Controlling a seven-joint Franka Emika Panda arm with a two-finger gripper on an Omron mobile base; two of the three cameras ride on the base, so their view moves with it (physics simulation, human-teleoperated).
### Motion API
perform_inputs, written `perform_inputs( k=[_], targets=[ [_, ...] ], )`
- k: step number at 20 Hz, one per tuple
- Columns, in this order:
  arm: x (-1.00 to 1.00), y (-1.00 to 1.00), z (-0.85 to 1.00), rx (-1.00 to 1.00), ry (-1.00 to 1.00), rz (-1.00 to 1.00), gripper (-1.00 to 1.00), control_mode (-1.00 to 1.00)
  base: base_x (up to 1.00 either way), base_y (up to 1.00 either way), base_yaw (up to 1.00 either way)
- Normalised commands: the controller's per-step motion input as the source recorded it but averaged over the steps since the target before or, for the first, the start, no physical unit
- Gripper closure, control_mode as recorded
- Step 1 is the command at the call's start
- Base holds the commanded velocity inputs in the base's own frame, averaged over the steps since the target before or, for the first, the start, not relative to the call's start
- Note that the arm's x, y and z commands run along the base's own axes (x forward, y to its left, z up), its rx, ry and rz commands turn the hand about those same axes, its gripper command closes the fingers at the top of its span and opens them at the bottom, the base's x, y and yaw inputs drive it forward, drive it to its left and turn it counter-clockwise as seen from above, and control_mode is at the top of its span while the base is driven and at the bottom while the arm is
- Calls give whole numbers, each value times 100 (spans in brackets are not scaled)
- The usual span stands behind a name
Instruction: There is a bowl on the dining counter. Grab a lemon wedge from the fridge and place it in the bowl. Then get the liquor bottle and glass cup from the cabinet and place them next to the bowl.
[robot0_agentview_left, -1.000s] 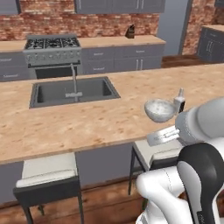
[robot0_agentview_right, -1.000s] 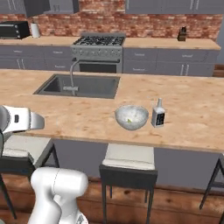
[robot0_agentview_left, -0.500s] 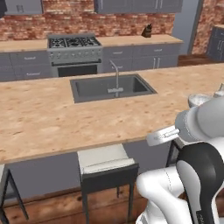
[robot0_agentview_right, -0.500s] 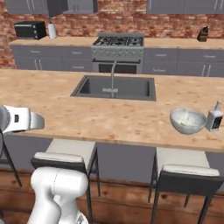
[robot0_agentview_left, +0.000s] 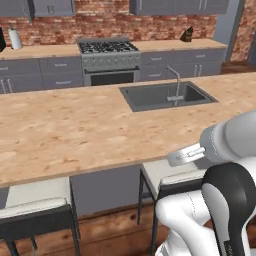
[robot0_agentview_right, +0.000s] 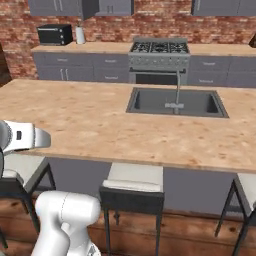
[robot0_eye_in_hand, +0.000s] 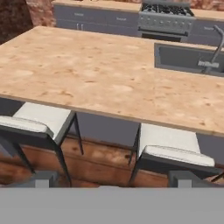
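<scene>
My gripper (robot0_eye_in_hand: 114, 178) is open, its two dark fingertips (robot0_eye_in_hand: 43, 178) standing wide apart with nothing between them. It hangs low in front of the wooden dining counter (robot0_eye_in_hand: 87, 74), facing the counter edge and the stools. The same counter (robot0_agentview_left: 75, 130) (robot0_agentview_right: 75, 115) runs across both base views, bare on this stretch. The bowl, lemon wedge, fridge, liquor bottle and glass cup are out of view. Grey wall cabinets (robot0_agentview_left: 50, 6) (robot0_agentview_right: 100, 6) hang on the brick back wall.
A sink with a faucet (robot0_agentview_left: 167, 95) (robot0_agentview_right: 175, 102) (robot0_eye_in_hand: 188, 59) is set in the counter. Stools (robot0_agentview_left: 35, 200) (robot0_agentview_right: 132, 182) (robot0_eye_in_hand: 175, 144) stand under its near edge. Behind are a stove (robot0_agentview_left: 107, 47) (robot0_agentview_right: 160, 47) and a microwave (robot0_agentview_right: 55, 34).
The whole scene has slid to the right in both base views, so the base has driven left along the counter. The bowl and the small bottle beside it have passed out of view. The gripper stays open.
</scene>
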Motion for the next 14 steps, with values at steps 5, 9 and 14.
perform_inputs(
  k=[5, 9, 14],
  targets=[
    [0, 0, 0, 0, 0, 0, -100, 100, 0, 100, 0],
    [0, 0, 0, 0, 0, 0, -100, 100, 0, 100, 0],
    [0, 0, 0, 0, 0, 0, -100, 100, 4, 100, 0]
  ],
)
